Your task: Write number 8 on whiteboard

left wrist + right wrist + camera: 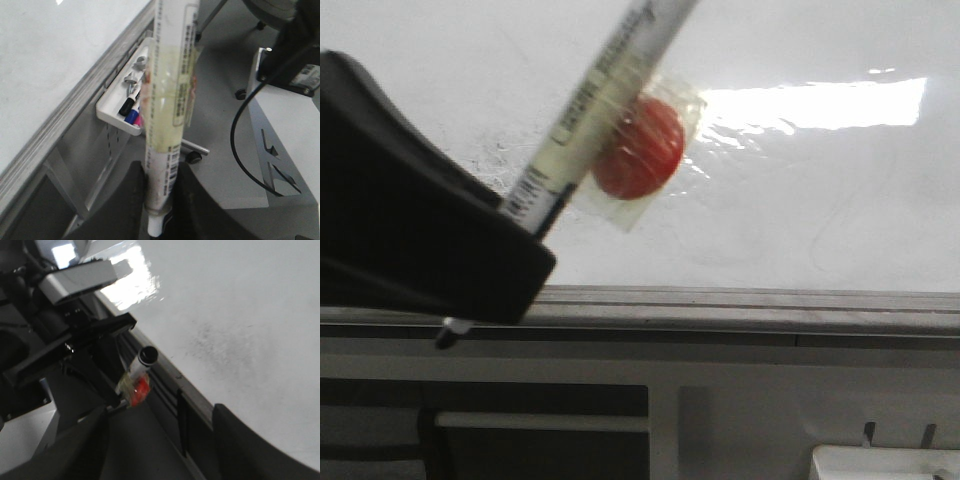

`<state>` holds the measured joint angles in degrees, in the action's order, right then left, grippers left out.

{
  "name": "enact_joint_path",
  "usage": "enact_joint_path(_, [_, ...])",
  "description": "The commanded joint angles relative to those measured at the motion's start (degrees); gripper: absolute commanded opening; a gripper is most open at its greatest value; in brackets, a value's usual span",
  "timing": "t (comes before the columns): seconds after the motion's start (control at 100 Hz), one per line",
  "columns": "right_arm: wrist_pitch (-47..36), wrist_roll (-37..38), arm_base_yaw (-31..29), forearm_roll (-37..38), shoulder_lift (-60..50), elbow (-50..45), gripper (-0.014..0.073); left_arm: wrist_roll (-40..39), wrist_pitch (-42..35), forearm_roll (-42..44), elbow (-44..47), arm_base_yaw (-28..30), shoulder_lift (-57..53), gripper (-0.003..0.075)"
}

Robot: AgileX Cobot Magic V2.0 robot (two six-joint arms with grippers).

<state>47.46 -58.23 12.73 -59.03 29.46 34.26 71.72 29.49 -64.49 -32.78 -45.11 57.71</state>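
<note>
A: What sits nearest in the front view?

B: The left tool (pixel 535 235), dark and bulky, clamped around one white marker (pixel 595 110). The left wrist view shows that marker (pixel 167 115) pinched between both fingers (pixel 132 200), its barrel wrapped in yellowish tape.

A: Anything fixed to it?

B: One red disc (pixel 640 148) in clear plastic, taped to the barrel's side.

A: And the right tool?

B: Its two dark fingers (pixel 250 445) stand wide apart with nothing between them.

A: Any containers?

B: One white tray (pixel 112 112) hangs below the board's rail. It holds several pens, one black-capped, one blue, one pink, and some metal clips; I cannot count the rest.

A: Further back?

B: One whiteboard (pixel 800 210) with a grey rail (pixel 750 300), bearing faint grey smudges and glare. I cannot make out a drawn number 8 in any view.
</note>
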Motion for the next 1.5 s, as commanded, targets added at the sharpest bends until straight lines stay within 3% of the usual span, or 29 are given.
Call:
enact_joint_path(0.0, [0.2, -8.0, 1.2, -6.7, 5.0, 2.0, 0.0386, 8.2, 0.1, -5.7, -0.3, -0.1, -4.3, -0.002])
enact_joint_path(0.26, [-0.4, -22.7, 9.2, -18.2, 18.2, 2.5, 0.0388, 9.8, 0.1, -6.0, -0.3, -0.1, -5.5, -0.002])
enact_joint_path(0.56, [-3.1, -23.5, 15.8, -19.2, 29.2, 9.7, 0.0388, 9.9, -0.1, -6.0, -0.3, -0.1, -5.0, -0.002])
enact_joint_path(0.87, [-8.7, -24.4, 23.9, -18.8, 33.8, 10.5, 0.0378, 9.9, -0.1, -8.8, -0.3, -0.1, -5.0, -0.002])
enact_joint_path(0.96, [-13.3, -24.4, 26.8, -18.8, 33.8, 10.5, 0.026, 9.9, -0.1, -8.9, -0.3, -0.1, -5.0, -0.002])
enact_joint_path(1.01, [-14.9, -24.4, 27.9, -18.8, 33.8, 10.5, 0.0127, 9.9, -0.1, -8.9, -0.3, -0.1, -5.0, -0.002])
enact_joint_path(1.02, [-15.3, -24.4, 28.2, -18.8, 33.8, 10.5, 0.0062, 9.9, -0.1, -8.9, -0.3, -0.1, -5.0, -0.002])
enact_joint_path(1.08, [-15.8, -24.2, 28.7, -18.9, 33.8, 10.5, -0.0071, 9.9, -0.1, -9.5, -0.3, -0.1, -5.0, -0.0017])
enact_joint_path(1.17, [-16.1, -24.2, 28.8, -18.9, 33.7, 10.5, -0.004, 9.9, -0.1, -11.9, -0.3, -0.1, -5.1, 0.0059])
enact_joint_path(1.22, [-17.7, -24.2, 28.8, -18.9, 33.0, 10.5, -0.0041, 9.9, -0.1, -13.2, -0.3, -0.1, -5.3, 0.0158])
enact_joint_path(1.23, [-18.4, -24.2, 28.8, -18.9, 32.9, 10.5, -0.0041, 9.9, -0.1, -13.7, -0.3, -0.1, -5.6, 0.0211])
enact_joint_path(1.24, [-18.7, -24.2, 28.8, -18.9, 32.6, 10.4, -0.0041, 9.8, -0.1, -13.9, -0.3, -0.1, -5.6, 0.0211])
enact_joint_path(1.33, [-23.5, -24.2, 28.8, -17.0, 29.4, 10.1, -0.0041, 9.7, -0.5, -14.9, -0.3, -0.1, -7.6, 0.0464])
enact_joint_path(1.37, [-26.0, -24.2, 28.8, -15.6, 27.7, 9.7, -0.0041, 9.2, -1.1, -14.9, -0.3, -0.1, -9.0, 0.0523])
enact_joint_path(1.42, [-28.7, -24.2, 28.8, -13.4, 25.1, 8.8, -0.0041, 7.2, -2.3, -13.8, -0.3, -0.1, -11.3, 0.0549])
enact_joint_path(1.49, [-32.9, -24.2, 28.8, -10.5, 20.8, 7.1, -0.0041, 2.9, -5.0, -10.5, -0.1, 0.0, -16.0, 0.0519])
